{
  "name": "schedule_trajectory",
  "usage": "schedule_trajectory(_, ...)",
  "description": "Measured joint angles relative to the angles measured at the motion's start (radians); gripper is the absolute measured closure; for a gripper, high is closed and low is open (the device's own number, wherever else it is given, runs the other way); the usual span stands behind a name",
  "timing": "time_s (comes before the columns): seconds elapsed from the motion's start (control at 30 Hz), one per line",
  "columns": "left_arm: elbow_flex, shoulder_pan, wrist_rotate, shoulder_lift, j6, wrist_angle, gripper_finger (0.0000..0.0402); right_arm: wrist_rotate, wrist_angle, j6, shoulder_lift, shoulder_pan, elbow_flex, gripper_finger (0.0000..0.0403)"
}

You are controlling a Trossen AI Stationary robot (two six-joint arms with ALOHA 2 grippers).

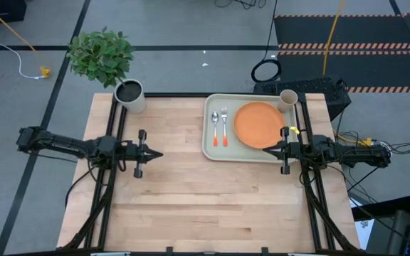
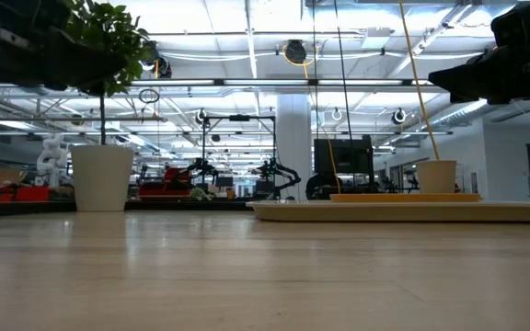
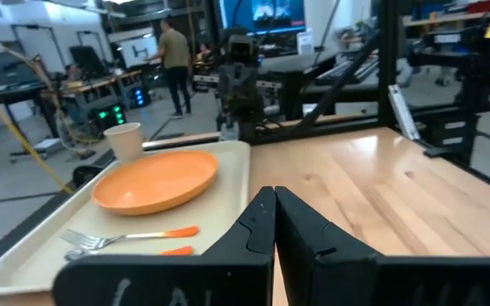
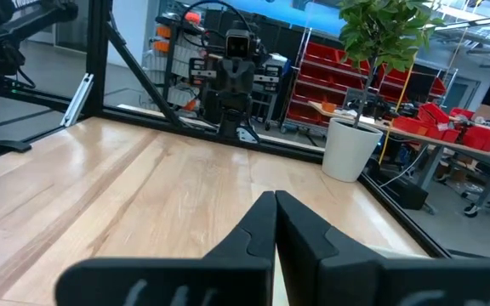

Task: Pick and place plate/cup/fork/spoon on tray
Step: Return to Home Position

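Observation:
The pale tray lies at the table's far right. On it rest the orange plate, the beige cup at its far right corner, the spoon and the fork side by side left of the plate. The left wrist view also shows the plate, the cup and the fork. My right gripper is shut and empty, raised above the tray's near edge by the plate. My left gripper is shut and empty, raised over the table's left middle.
A light pot with dark soil and a green plant stands at the table's far left corner. Dark frame rails run along both sides of the table. Bare wood spreads between the arms and toward the near edge.

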Motion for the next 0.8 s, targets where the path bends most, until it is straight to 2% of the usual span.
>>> schedule_trajectory(0.27,-0.053,0.018,0.031,-0.092,-0.009,0.000,0.0399,0.000,0.000,0.000,0.000,0.000,0.000,0.0403)
schedule_trajectory(0.8,-0.054,0.018,0.034,-0.228,-0.030,-0.103,0.0396,0.000,0.001,0.000,0.000,0.000,0.000,0.0403)
